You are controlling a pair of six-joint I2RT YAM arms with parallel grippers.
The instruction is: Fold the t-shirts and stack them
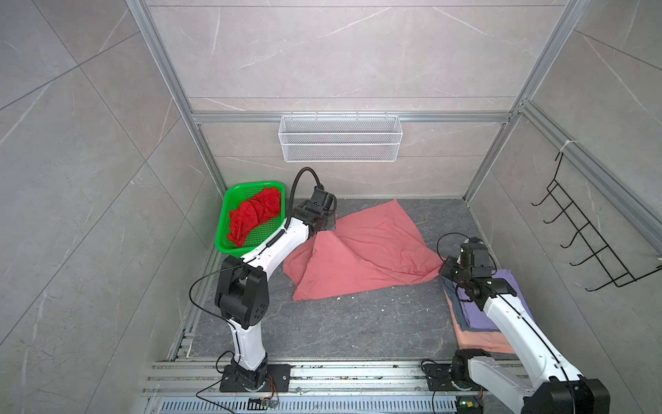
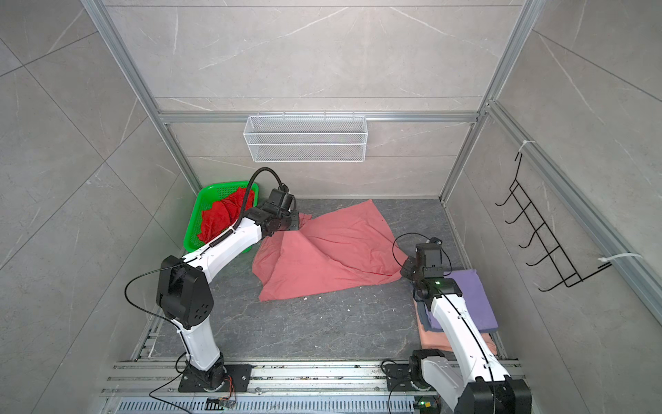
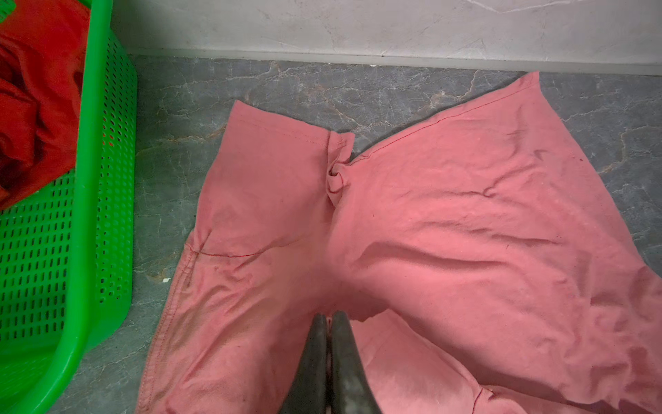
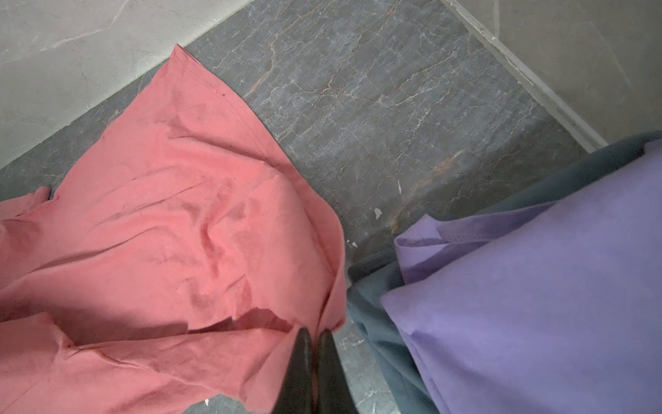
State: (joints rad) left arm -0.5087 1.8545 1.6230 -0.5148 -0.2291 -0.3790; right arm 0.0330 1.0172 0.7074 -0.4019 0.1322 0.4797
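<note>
Matt cloth tee (image 1: 361, 251), glossy plastic basket (image 1: 222, 224)

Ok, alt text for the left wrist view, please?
The left gripper is shut on a raised fold of the salmon-pink t-shirt, spread crumpled on the grey floor. Beside it, a green basket holds a red t-shirt.

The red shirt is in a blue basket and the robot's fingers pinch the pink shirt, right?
Almost. The basket is green, not blue; both top views show it. The red shirt lies in it, and the left fingers and right fingers pinch the pink shirt.
</note>
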